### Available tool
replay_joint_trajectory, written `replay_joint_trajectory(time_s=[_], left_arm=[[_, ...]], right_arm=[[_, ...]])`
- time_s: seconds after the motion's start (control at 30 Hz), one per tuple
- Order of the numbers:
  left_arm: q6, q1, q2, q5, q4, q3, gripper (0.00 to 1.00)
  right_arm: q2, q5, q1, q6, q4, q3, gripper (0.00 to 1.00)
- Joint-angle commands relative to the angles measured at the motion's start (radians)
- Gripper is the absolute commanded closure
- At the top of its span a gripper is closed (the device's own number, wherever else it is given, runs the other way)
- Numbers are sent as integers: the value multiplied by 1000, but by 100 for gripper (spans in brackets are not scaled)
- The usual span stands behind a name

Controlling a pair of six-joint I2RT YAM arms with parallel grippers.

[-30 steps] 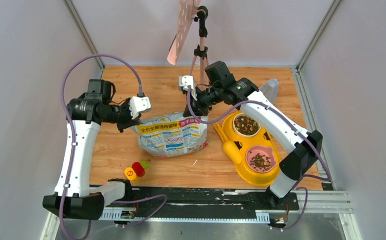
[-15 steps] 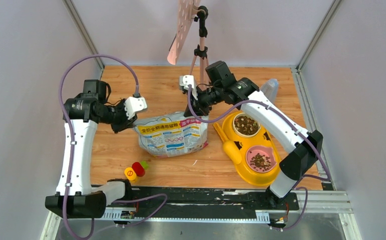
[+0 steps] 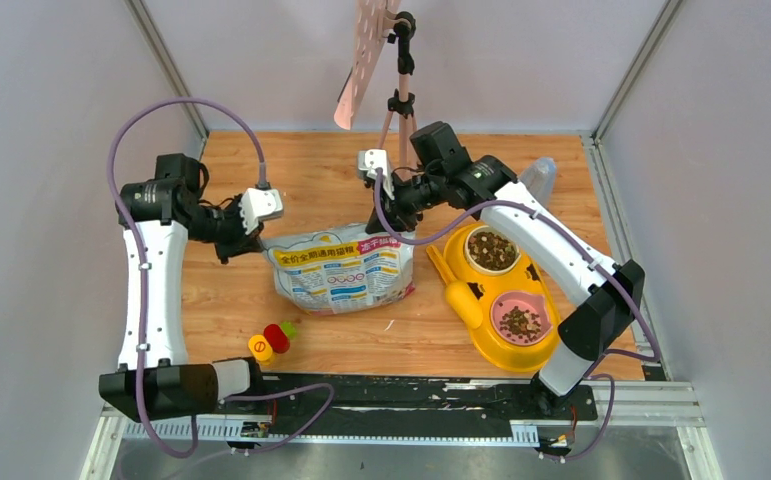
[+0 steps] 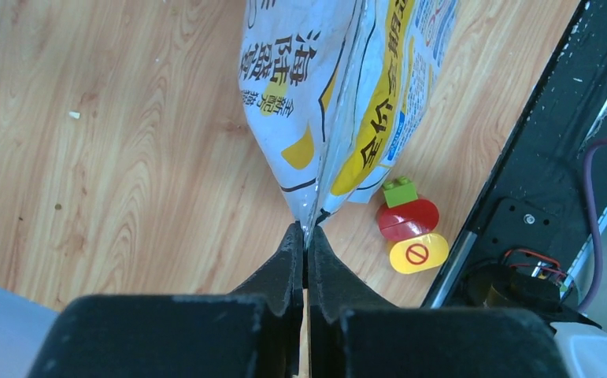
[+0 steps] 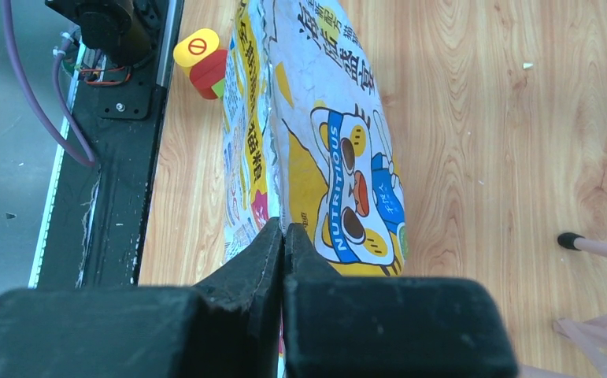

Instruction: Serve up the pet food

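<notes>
The pet food is dark-brown kibble in a white bowl [image 3: 492, 248] and a pink bowl [image 3: 520, 322] on a yellow feeder tray [image 3: 481, 342]. A yellow scoop [image 3: 460, 293] lies on the tray's left side. The white-pink-yellow printed bag [image 3: 341, 268] lies on the wooden table between my arms. My left gripper [image 3: 253, 243] is shut on the bag's left corner; the left wrist view shows the gripper [image 4: 305, 230] pinching the bag [image 4: 339, 94]. My right gripper [image 3: 393, 228] is shut on the bag's top right edge; the right wrist view shows the gripper [image 5: 284, 228] on the bag [image 5: 323, 157].
Red, yellow and green toy pieces [image 3: 269, 340] lie near the front edge, also in the left wrist view [image 4: 408, 228]. A tripod [image 3: 399, 100] with a perforated board stands at the back. A clear bottle [image 3: 539, 178] stands back right. A black rail [image 3: 401, 395] runs along the near edge.
My left arm has drawn back to the left, still pinching the bag's corner. The right arm and the bowls have not moved.
</notes>
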Motion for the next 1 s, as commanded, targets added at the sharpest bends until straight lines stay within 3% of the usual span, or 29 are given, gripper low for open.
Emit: replay_joint_trajectory(time_s=[0.0,0.1,0.17,0.2,0.33,0.43,0.53,0.63,0.73,0.83,0.97], left_arm=[[100,165,-2,-61,-65,66,100],[125,245,-1,-53,-60,87,94],[114,287,-5,-65,-46,89,86],[78,299,-6,-76,-35,83,78],[30,304,-19,-90,-26,62,62],[-9,305,-68,2,7,53,52],[-190,305,-100,59,101,60,35],[-403,305,-98,68,250,79,29],[-601,305,-100,76,402,84,3],[-778,301,-114,135,516,63,0],[-935,260,-119,88,684,-15,0]], right_arm=[[-70,-4,-31,12,30,11,100],[-65,-10,-31,23,32,11,100],[-62,-14,-31,30,34,13,100],[-60,-19,-31,35,36,15,100],[-54,-17,-31,56,44,26,100],[-66,7,-34,92,48,39,97],[-91,13,-65,200,64,75,85],[-119,7,-135,320,76,100,56],[-157,1,-212,407,81,87,38],[-196,2,-286,445,81,26,35],[-259,22,-378,495,92,-71,34]])
